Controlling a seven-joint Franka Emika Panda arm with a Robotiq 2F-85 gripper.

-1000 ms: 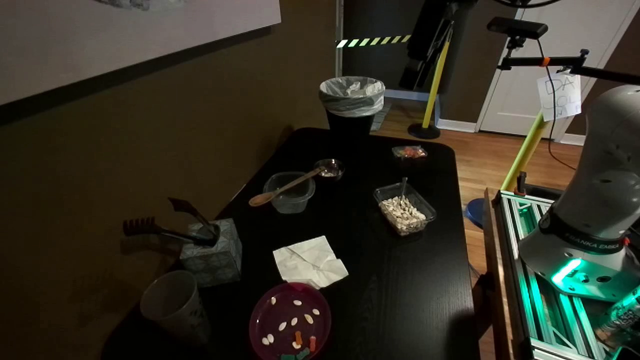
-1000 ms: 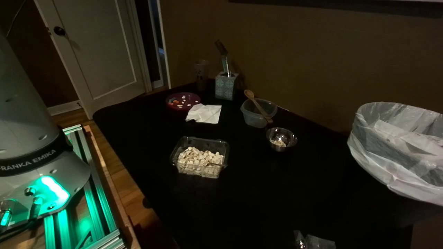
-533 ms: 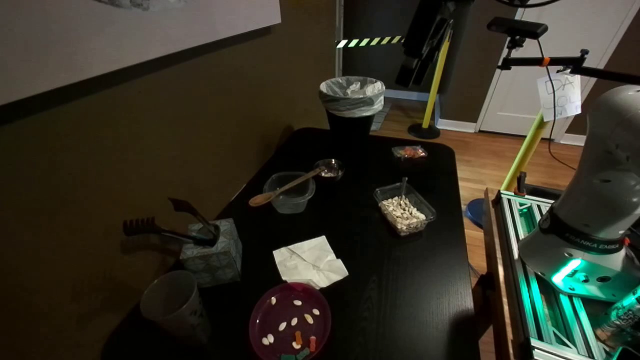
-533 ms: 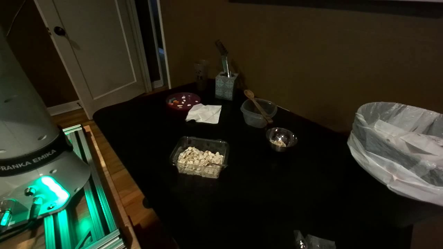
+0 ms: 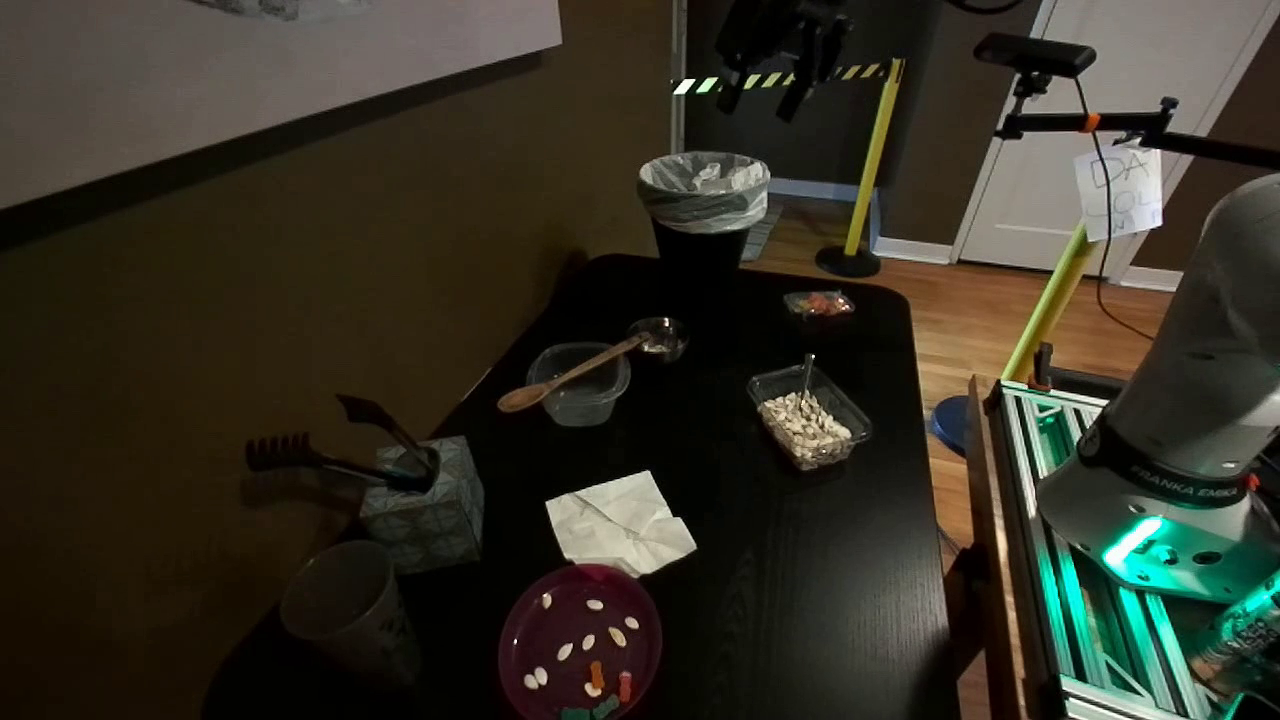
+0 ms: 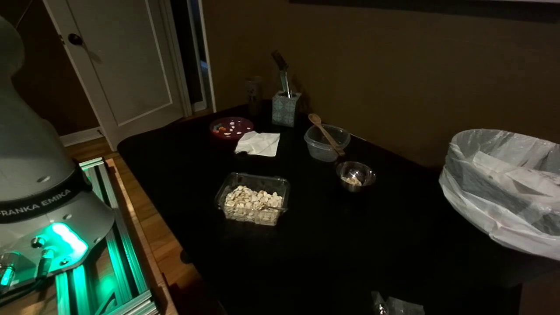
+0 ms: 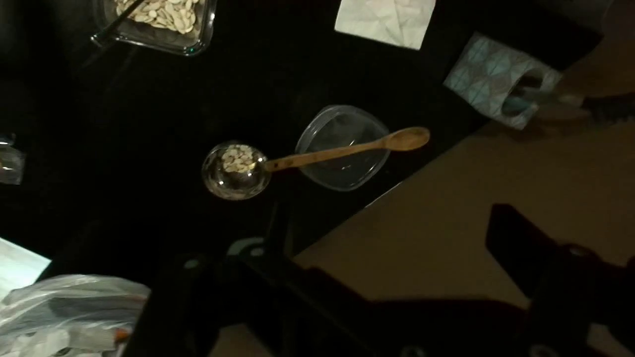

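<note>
My gripper is open and empty, high up near the trash bin in an exterior view. Its dark fingers stand wide apart in the wrist view, with only wall and table edge between them. The wooden spoon lies across a clear plastic tub. Its handle end reaches the rim of a small shiny bowl with a few pale flakes inside; I cannot tell if they touch. A clear box of pale flakes or seeds, with a utensil in it, stands on the black table.
The lined trash bin stands at the table end, near a small candy pack. A napkin, purple dish with white and coloured pieces, tissue box holding utensils, and cup stand along the wall side.
In an exterior view my gripper has swung left and turned, so both fingers now show apart. The arm's upper part has shifted in both exterior views. The things on the table have not moved.
</note>
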